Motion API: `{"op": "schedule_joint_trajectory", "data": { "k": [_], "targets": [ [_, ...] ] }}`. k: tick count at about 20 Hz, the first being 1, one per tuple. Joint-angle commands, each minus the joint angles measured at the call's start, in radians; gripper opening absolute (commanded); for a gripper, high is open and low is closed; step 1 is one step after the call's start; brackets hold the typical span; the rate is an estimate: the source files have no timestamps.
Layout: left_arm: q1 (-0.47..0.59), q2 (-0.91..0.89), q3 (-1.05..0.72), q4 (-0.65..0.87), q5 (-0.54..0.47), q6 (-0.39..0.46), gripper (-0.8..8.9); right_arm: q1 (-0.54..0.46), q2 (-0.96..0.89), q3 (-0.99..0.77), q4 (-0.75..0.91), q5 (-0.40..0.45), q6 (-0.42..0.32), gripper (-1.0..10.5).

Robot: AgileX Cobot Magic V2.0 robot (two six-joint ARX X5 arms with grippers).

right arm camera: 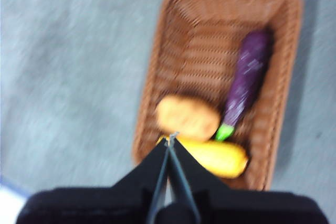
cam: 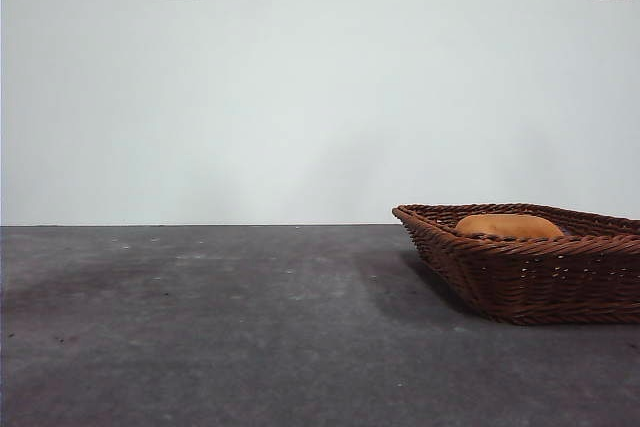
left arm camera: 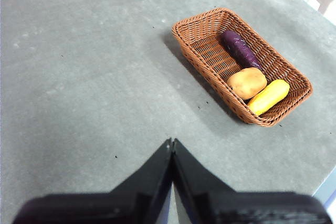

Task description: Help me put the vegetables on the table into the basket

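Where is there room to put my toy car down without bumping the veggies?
The table is bare on the basket's long side, toward the shut left claw. One basket end, beyond the eggplant, has bare wicker. The other end is crowded: potato touching corn, with the shut right claw above.

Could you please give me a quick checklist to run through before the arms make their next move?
1. Potato in basket: ok.
2. Corn in basket: ok.
3. Eggplant in basket: ok.
4. No vegetables visible on table: ok.
5. Left gripper shut, holding nothing, away from basket: ok.
6. Right gripper shut, holding nothing, over the basket's corn end: ok, though the view is blurred.
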Motion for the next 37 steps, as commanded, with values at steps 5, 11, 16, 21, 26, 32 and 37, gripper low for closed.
{"op": "schedule_joint_trajectory", "data": {
  "k": [5, 11, 16, 21, 26, 32, 37],
  "targets": [
    [0.003, -0.001, -0.005, 0.006, 0.001, 0.012, -0.05, 0.039, -0.075, -0.003, -0.074, 0.048, -0.009, -0.1],
    [0.003, -0.001, -0.005, 0.006, 0.001, 0.012, -0.05, 0.039, -0.083, -0.003, -0.074, 0.048, 0.017, 0.0],
    [0.003, -0.001, -0.005, 0.007, 0.000, 0.012, -0.05, 0.039, -0.083, -0.003, -0.073, 0.048, 0.015, 0.0],
    [0.003, -0.001, -0.005, 0.007, 0.000, 0.012, -0.05, 0.038, -0.083, -0.003, -0.073, 0.049, 0.013, 0.0],
    [0.003, -0.001, -0.005, 0.008, 0.000, 0.012, -0.04, 0.038, -0.083, -0.003, -0.073, 0.049, 0.013, 0.0],
    [0.003, -0.002, -0.004, 0.021, 0.000, 0.014, -0.04, 0.038, -0.083, -0.003, -0.073, 0.049, 0.013, 0.0],
    [0.014, -0.031, -0.004, 0.030, -0.051, 0.068, -0.04, 0.038, -0.083, -0.003, -0.073, 0.049, 0.013, 0.0]
  ]
}}
